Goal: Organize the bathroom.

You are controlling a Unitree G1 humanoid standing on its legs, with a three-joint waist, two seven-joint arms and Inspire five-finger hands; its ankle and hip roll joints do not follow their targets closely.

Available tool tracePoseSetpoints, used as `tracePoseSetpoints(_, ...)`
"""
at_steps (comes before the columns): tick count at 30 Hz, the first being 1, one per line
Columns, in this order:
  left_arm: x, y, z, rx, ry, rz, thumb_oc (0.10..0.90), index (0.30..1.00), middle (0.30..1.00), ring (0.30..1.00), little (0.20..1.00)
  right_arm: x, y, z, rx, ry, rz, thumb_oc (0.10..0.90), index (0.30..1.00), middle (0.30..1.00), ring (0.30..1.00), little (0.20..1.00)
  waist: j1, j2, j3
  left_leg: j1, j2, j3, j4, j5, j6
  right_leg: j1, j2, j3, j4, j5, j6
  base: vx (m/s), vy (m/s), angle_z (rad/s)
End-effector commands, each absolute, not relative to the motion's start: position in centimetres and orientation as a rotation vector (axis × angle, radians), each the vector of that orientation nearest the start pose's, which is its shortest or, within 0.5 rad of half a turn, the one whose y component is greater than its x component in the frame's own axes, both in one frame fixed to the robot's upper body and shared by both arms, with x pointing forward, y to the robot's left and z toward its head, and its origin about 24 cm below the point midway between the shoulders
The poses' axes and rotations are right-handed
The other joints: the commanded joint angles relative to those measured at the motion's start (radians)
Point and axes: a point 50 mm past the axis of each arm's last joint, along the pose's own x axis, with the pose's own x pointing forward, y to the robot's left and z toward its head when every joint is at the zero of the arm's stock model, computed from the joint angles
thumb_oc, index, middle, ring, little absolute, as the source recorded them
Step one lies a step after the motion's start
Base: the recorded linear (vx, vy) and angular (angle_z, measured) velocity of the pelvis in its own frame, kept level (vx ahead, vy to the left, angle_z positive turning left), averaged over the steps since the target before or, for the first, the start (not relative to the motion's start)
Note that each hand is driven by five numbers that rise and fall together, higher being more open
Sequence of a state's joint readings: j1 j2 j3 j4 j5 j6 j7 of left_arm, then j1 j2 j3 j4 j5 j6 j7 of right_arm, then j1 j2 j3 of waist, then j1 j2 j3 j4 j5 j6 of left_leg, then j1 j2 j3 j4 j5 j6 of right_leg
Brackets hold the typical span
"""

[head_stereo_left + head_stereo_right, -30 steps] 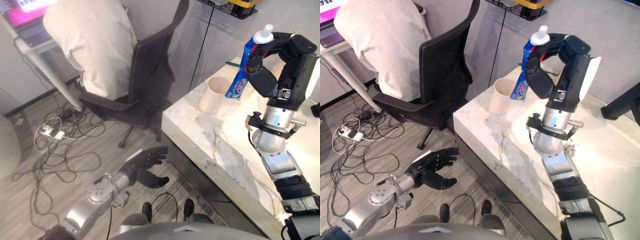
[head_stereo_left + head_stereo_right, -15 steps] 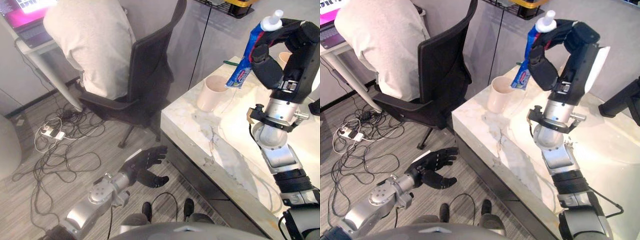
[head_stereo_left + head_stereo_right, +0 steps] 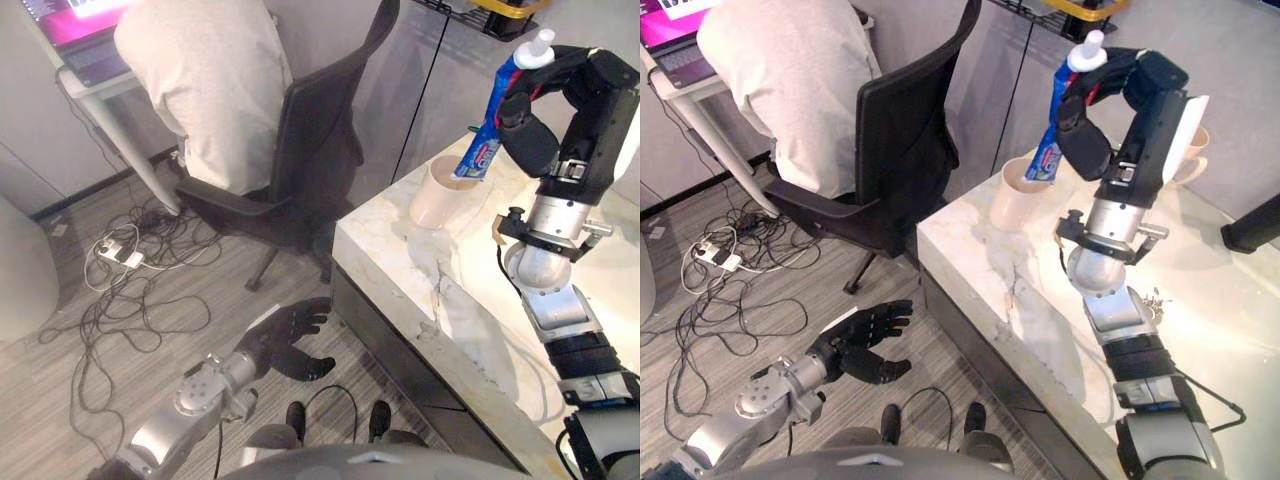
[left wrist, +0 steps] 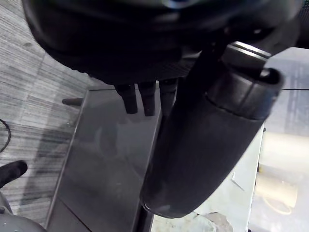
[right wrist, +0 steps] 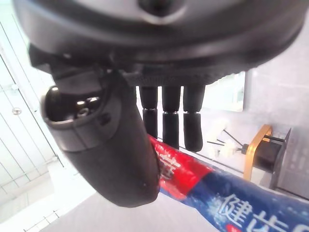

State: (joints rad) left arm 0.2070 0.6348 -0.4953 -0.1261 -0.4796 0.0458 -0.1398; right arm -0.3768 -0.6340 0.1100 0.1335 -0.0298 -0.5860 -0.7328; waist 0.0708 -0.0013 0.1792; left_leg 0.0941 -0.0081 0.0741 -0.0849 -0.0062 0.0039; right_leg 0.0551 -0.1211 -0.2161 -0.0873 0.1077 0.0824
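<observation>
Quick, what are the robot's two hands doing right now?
Left hand: open, fingers relaxed, holding nothing, beside the counter.
Right hand: closed on the toothpaste tube, held cap up above the cup.

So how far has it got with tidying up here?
Partway, it seems. The right hand grips a toothpaste tube, cap up, its lower end just above the beige cup on the marble counter. Still to do: lowering the tube in. The left hand is held open beside the counter.

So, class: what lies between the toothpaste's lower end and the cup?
Nothing: in the left eye view the toothpaste, held by the right hand, hangs just above the cup.
</observation>
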Motion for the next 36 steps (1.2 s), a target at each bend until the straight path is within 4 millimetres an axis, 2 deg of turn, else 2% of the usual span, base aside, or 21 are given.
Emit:
tracePoseSetpoints(1, 18.3, 13.4, 2.2, -0.023, 0.222, -0.685, 0.800, 0.900, 0.900, 0.900, 0.900, 27.5, -24.3, 27.1, -0.344, -1.293, -0.443, 0.400, 0.300, 0.300, 0.300, 0.300, 0.023, 0.018, -0.062, -0.013, 0.022, 0.001, 0.061, -0.066, -0.046, 0.061, 0.074, -0.068, 0.052, -0.189, 0.039, 0.00, 0.000, 0.00)
tracePoseSetpoints(9, 18.1, 13.3, 2.2, -0.024, 0.214, -0.703, 0.800, 0.900, 0.900, 0.900, 0.900, 28.2, -24.6, 26.2, -0.322, -1.225, -0.445, 0.400, 0.300, 0.300, 0.300, 0.300, 0.028, 0.024, -0.050, -0.025, 0.033, 0.008, 0.073, -0.063, -0.051, 0.058, 0.073, -0.079, 0.056, -0.191, 0.036, 0.00, -0.017, 0.08)
tracePoseSetpoints(15, 18.0, 13.5, 1.9, -0.025, 0.221, -0.677, 0.800, 0.900, 0.900, 0.900, 0.900, 28.3, -24.1, 24.1, -0.282, -1.150, -0.438, 0.400, 0.300, 0.300, 0.300, 0.300, 0.015, 0.035, -0.032, -0.026, 0.038, 0.016, 0.073, -0.059, -0.052, 0.054, 0.076, -0.074, 0.063, -0.192, 0.034, 0.00, 0.000, 0.00)
tracePoseSetpoints(16, 17.9, 13.6, 1.9, -0.023, 0.217, -0.675, 0.800, 0.900, 0.900, 0.900, 0.900, 28.2, -23.9, 23.9, -0.281, -1.142, -0.426, 0.431, 0.347, 0.347, 0.347, 0.347, 0.012, 0.037, -0.030, -0.027, 0.039, 0.017, 0.074, -0.060, -0.052, 0.053, 0.076, -0.073, 0.063, -0.192, 0.034, -0.03, 0.001, -0.02)
tracePoseSetpoints(17, 17.9, 13.6, 2.0, -0.025, 0.215, -0.672, 0.800, 0.900, 0.900, 0.900, 0.900, 28.1, -23.7, 23.6, -0.285, -1.132, -0.410, 0.554, 0.531, 0.531, 0.531, 0.531, 0.008, 0.038, -0.028, -0.026, 0.039, 0.019, 0.073, -0.059, -0.052, 0.052, 0.075, -0.073, 0.064, -0.192, 0.034, -0.05, 0.017, -0.03)
tracePoseSetpoints(18, 18.0, 13.7, 2.0, -0.026, 0.213, -0.669, 0.800, 0.900, 0.900, 0.900, 0.900, 28.1, -23.4, 23.2, -0.290, -1.113, -0.387, 0.800, 0.900, 0.900, 0.900, 0.900, 0.003, 0.040, -0.027, -0.025, 0.039, 0.022, 0.071, -0.058, -0.053, 0.050, 0.075, -0.073, 0.065, -0.192, 0.035, -0.05, 0.027, -0.02)
tracePoseSetpoints(26, 18.5, 13.6, 2.4, -0.039, 0.195, -0.656, 0.800, 0.900, 0.900, 0.900, 0.900, 28.1, -23.3, 21.1, -0.285, -0.999, -0.377, 0.800, 0.900, 0.900, 0.900, 0.900, -0.019, 0.038, -0.032, -0.020, 0.034, 0.037, 0.087, -0.070, -0.047, 0.049, 0.064, -0.066, 0.081, -0.196, 0.038, -0.03, 0.025, -0.01)
tracePoseSetpoints(36, 18.6, 13.5, 2.5, -0.042, 0.195, -0.656, 0.800, 0.900, 0.900, 0.900, 0.900, 28.2, -23.4, 20.9, -0.286, -0.981, -0.381, 0.800, 0.900, 0.900, 0.900, 0.900, -0.020, 0.035, -0.032, -0.019, 0.032, 0.038, 0.092, -0.074, -0.044, 0.050, 0.064, -0.061, 0.082, -0.195, 0.040, -0.01, 0.005, -0.04)
